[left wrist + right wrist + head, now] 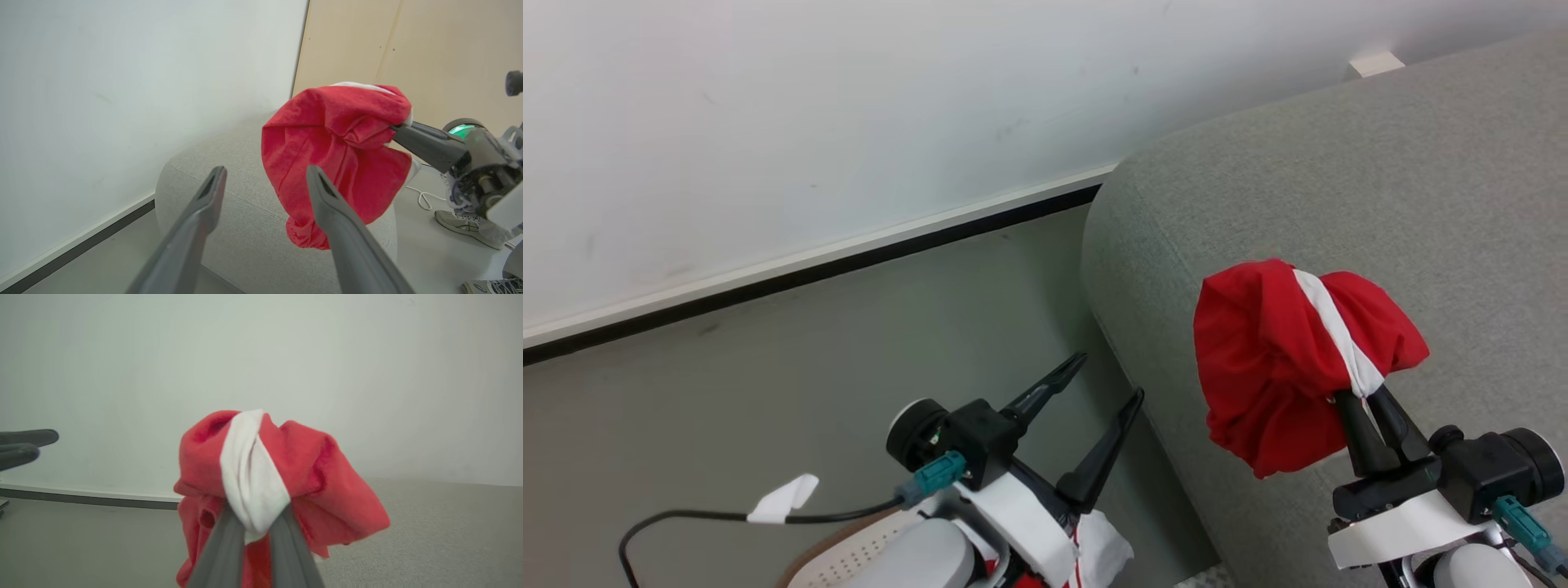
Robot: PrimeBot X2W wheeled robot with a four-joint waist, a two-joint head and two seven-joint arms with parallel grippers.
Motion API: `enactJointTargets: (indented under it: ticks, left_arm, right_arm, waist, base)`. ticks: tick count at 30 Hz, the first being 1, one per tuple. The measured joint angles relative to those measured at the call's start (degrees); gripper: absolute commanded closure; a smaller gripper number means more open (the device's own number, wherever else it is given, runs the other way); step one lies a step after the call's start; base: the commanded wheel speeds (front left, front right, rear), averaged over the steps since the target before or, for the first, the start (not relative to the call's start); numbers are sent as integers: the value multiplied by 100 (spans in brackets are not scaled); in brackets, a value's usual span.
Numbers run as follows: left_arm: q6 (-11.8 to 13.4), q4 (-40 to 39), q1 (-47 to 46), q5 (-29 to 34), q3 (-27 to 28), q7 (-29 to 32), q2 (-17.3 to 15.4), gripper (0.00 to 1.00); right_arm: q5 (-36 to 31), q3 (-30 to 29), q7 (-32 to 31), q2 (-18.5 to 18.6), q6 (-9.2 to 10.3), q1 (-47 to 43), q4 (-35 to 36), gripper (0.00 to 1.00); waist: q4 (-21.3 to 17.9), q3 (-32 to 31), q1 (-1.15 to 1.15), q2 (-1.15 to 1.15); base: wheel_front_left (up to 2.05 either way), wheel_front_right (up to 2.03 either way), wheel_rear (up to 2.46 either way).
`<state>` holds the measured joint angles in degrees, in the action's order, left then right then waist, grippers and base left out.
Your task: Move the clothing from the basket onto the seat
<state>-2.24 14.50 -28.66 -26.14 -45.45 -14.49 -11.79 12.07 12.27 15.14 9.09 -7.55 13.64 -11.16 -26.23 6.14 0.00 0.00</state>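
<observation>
- Our right claw (pixel 1361 398) is clamped on the red piece (pixel 1274 351) at its white stripe, holding the bunched cloth over the grey seat (pixel 1421 188) near its left edge.
- Our left claw (pixel 1111 376) is spread wide and holds nothing, above the floor (pixel 849 351).
- The basket (pixel 849 557) lies under our left arm, with red-and-white cloth (pixel 1098 547) by it.

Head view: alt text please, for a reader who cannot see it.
The right gripper is shut on a bunched red garment with a white stripe, held over the edge of the grey seat. The left gripper is open above the floor beside the seat, near the white basket at the bottom edge.
</observation>
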Motion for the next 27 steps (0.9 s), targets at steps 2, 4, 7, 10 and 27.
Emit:
enactJointTargets:
  ticks: [2,4,7,10,27]
  left_arm:
    - [-8,7,1,31,-4,-8,-2,0]
    - [-9,13,1,43,-12,-18,-4,0]
    - [-16,25,1,52,-22,-21,-4,0]
    - [-24,37,-1,77,-36,-23,-3,0]
    - [-127,-410,-391,316,-89,253,-532,0]
  right_arm:
    - [-2,-4,0,-11,0,-13,11,100]
    - [-2,-4,0,-12,0,-19,13,100]
    - [-2,-3,0,-10,0,-19,18,100]
    - [1,-27,0,9,0,-8,13,100]
    - [559,-887,-103,948,0,1990,-886,100]
  waist:
    - [-78,25,0,0]
    - [-134,45,0,0]
    - [-172,63,0,0]
    - [-163,84,0,0]
    - [266,1175,0,0]
  base:
    - [0,0,0]
    - [0,0,0]
    - [0,0,0]
    - [0,0,0]
    - [0,0,0]
